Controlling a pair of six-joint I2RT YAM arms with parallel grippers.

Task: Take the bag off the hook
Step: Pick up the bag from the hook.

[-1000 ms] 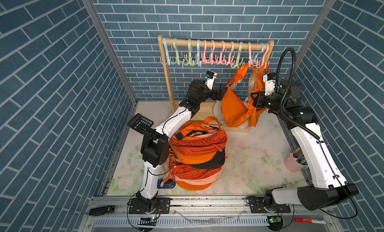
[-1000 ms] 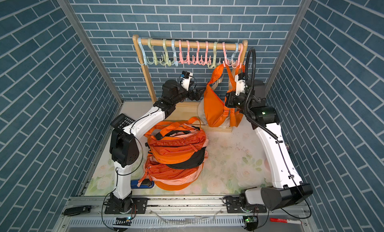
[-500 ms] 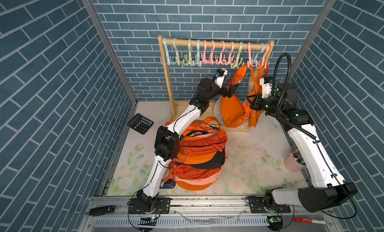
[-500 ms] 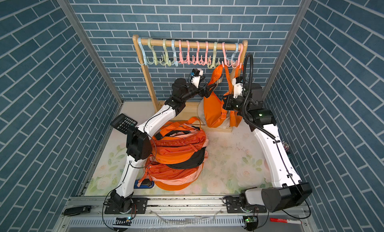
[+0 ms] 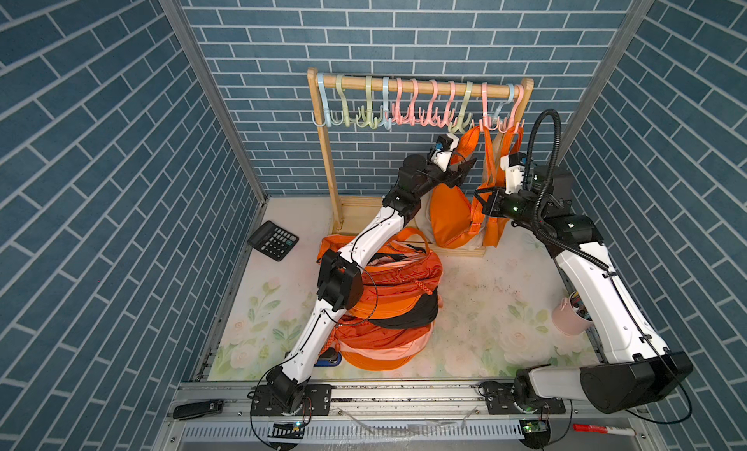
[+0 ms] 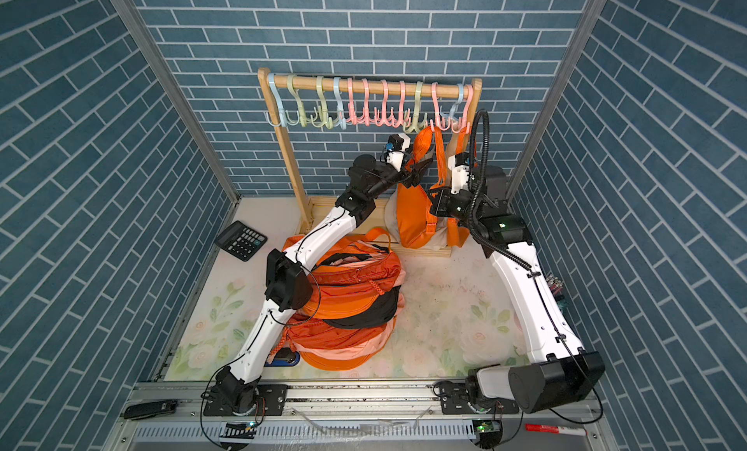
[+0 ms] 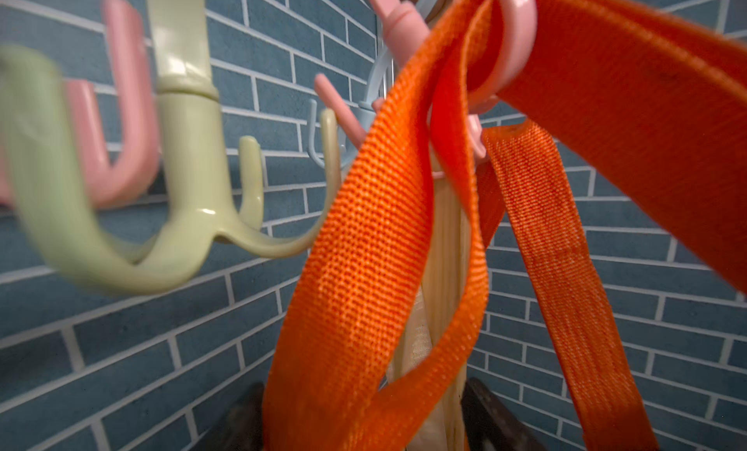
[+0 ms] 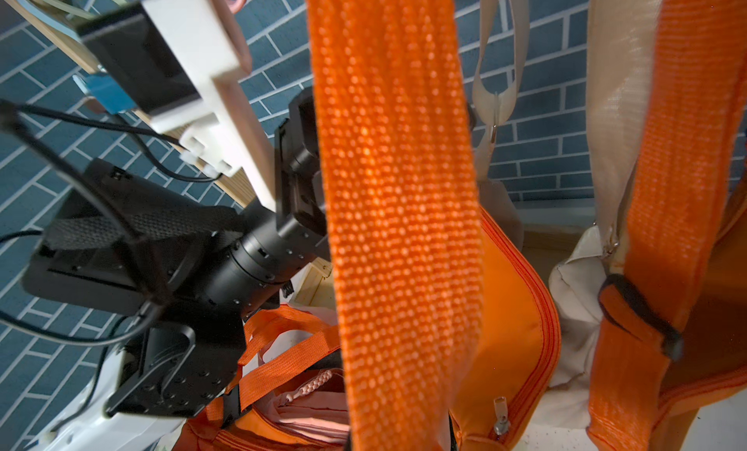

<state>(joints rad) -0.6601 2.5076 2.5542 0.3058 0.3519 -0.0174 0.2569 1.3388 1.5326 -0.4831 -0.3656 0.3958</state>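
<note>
Below the pink hook (image 7: 519, 36), soft webbing strap (image 7: 364, 247) of the bag (image 5: 448, 214) passes between parted left gripper (image 7: 364, 408) jaws; right gripper (image 5: 481, 196) closed. Grasp strap there; expect light, limp load.

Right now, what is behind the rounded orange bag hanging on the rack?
A cream bag hangs behind the rounded orange bag; only its edges and straps show, the rest is covered.

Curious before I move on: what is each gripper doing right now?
Left gripper: open, jaws either side of the strap.
Right gripper: shut, seemingly pinching the strap.
</note>
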